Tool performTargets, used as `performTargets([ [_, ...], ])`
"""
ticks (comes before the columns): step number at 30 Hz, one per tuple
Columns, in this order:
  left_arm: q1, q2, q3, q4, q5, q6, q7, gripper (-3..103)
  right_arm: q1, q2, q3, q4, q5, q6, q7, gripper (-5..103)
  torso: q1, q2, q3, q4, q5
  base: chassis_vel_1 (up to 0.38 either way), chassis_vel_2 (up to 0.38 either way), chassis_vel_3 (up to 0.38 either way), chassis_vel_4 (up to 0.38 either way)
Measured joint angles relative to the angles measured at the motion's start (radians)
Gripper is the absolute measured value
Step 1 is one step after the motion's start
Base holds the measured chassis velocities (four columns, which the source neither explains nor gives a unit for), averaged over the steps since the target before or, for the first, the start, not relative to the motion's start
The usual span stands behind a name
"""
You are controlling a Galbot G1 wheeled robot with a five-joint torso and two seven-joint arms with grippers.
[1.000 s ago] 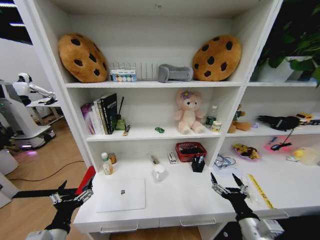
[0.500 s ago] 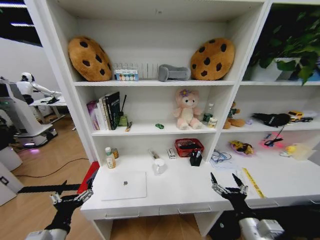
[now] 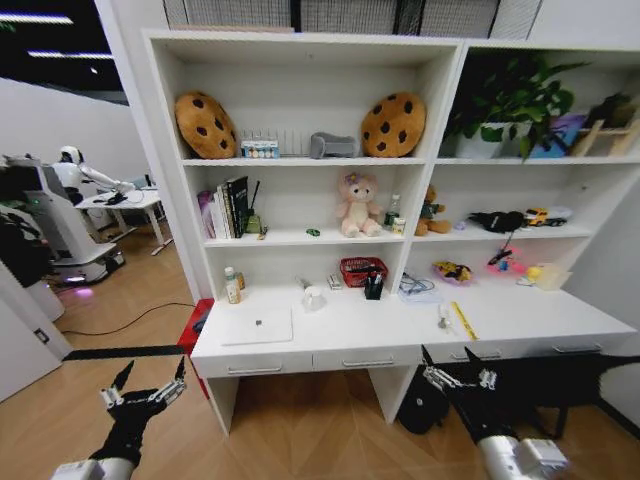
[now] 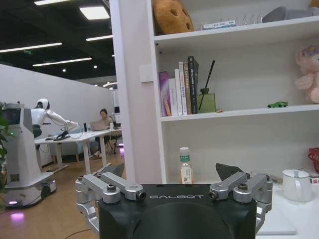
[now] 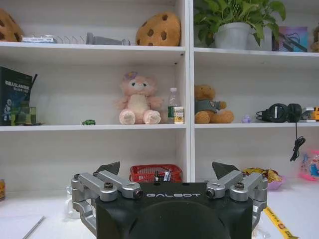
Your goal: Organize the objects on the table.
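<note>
I'm backed off from the table (image 3: 420,330), both arms low and empty.

Left gripper (image 3: 143,392) at 7 o'clock, fingers spread, over bare floor. Silver laptop (image 3: 258,325), white mug (image 3: 314,298), red basket (image 3: 362,271), yellow ruler (image 3: 463,320) run along the desktop. Right gripper (image 3: 449,367) at 5 o'clock, released, below the drawers. "GALBOT" reads on both wrists. Camera sits farther back than a second ago.

It was an open-plan office doubling as a robot lab: ceiling strip lights (image 4: 94,11), a person at a far desk (image 4: 102,132), another white robot (image 3: 75,175).
</note>
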Motion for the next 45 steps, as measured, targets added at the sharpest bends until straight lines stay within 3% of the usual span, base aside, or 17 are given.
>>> performTargets([
  [4,0.0,0.0,0.0,0.0,0.0,0.0,0.0,100,0.0,0.0,0.0,0.0,0.0,0.0,0.0,100,0.0,0.0,0.0,-0.0012,0.0006,0.18,-0.151,-0.207,0.207],
  [45,0.0,0.0,0.0,0.0,0.0,0.0,0.0,100,0.0,0.0,0.0,0.0,0.0,0.0,0.0,100,0.001,-0.001,0.001,-0.0006,0.0006,-0.01,0.007,0.002,0.0],
])
